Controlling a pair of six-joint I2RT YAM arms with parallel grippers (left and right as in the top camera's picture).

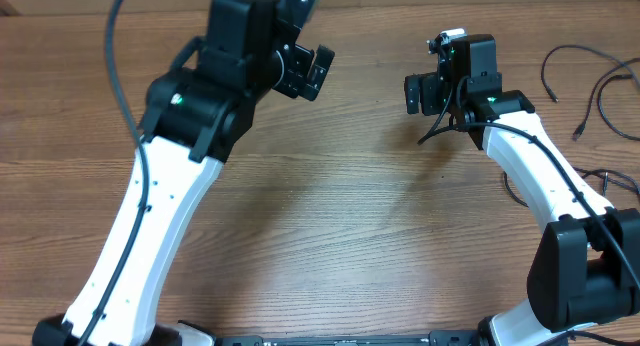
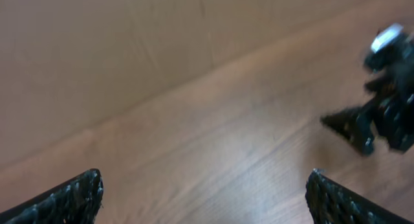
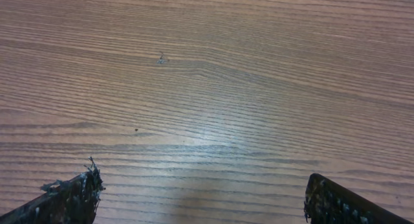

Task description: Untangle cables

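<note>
Overhead, two arms reach toward the table's (image 1: 330, 206) far edge — left gripper (image 1: 318, 71) and right gripper (image 1: 420, 93), both with jaws spread wide, holding nothing. Thin black cables (image 1: 572, 49) lie loosely looped by the right edge, near its far corner — well apart from both.

The cables (image 1: 598, 98) lie on the table (image 1: 350, 216) near its far right edge, right of the right gripper (image 1: 416, 94), which stands well apart from the left gripper (image 1: 322, 74).
</note>
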